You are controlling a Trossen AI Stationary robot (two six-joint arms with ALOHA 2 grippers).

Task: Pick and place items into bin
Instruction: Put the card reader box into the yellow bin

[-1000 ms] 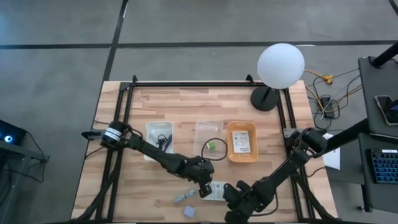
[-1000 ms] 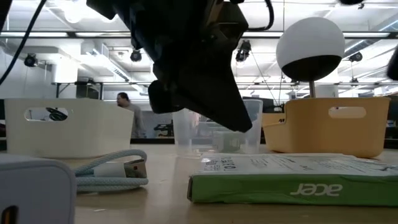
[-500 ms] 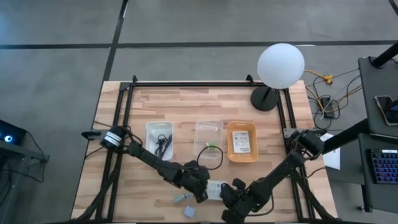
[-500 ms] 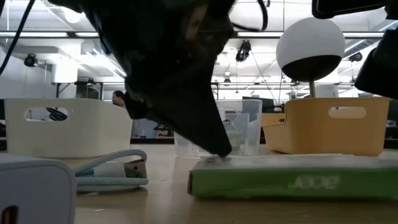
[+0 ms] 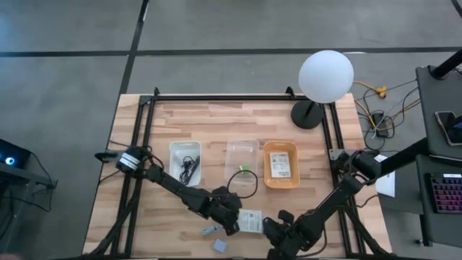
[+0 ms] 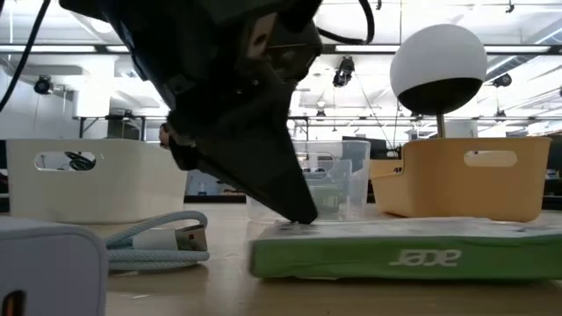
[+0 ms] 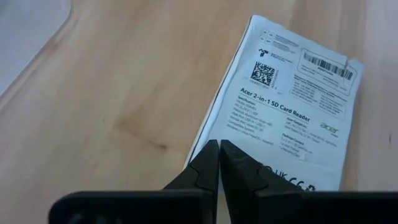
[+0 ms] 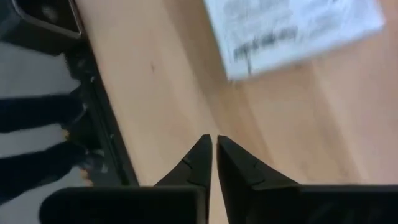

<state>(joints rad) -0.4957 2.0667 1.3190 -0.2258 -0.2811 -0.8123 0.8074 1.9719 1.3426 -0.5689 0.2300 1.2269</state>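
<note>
Left wrist view puts you right over the packet: a flat white rectangle with fine print, a square code and a barcode, lying on pale, smooth-grained wood. Your left gripper has its two dark tapered fingers pressed together, tips touching the packet's near edge, nothing between them.

From the high view, your left gripper sits at the table's front middle, just beside the packet. Your right gripper hangs close on the packet's other side, near the front edge; in its own wrist view the fingers are closed to a thin slit over bare wood, with the packet apart from them.

Low view shows you the packet's green side edge with white lettering, flat on the wood. Beside it lie a pale braided cable and a grey-blue cube.

Behind stand three rounded bins: white, clear and orange. A black cable loops over the clear bin's front rim.
</note>
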